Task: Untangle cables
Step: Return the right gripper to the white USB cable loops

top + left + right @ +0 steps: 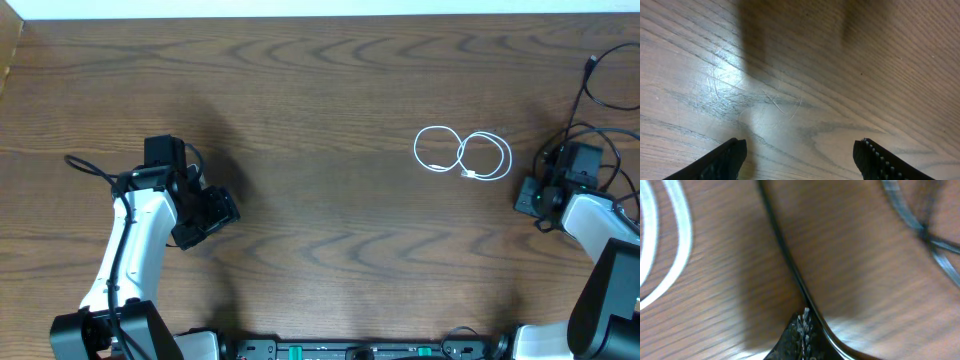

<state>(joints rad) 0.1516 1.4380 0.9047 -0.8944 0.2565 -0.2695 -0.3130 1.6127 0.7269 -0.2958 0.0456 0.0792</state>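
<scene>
A thin white cord (461, 150) lies in two flat side-by-side loops on the brown wood-grain worktop (320, 100), toward its right edge. Just beside it, a thin black cord (785, 260) runs against the right gripper (530, 195), whose fingers are pressed together. Near the left edge, the left gripper (800, 155) hangs over bare wood, fingers wide apart.

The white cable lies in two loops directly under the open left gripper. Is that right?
No. The white cable lies in two loops near the right arm, as the overhead view shows; the open left gripper has only bare table beneath.
</scene>
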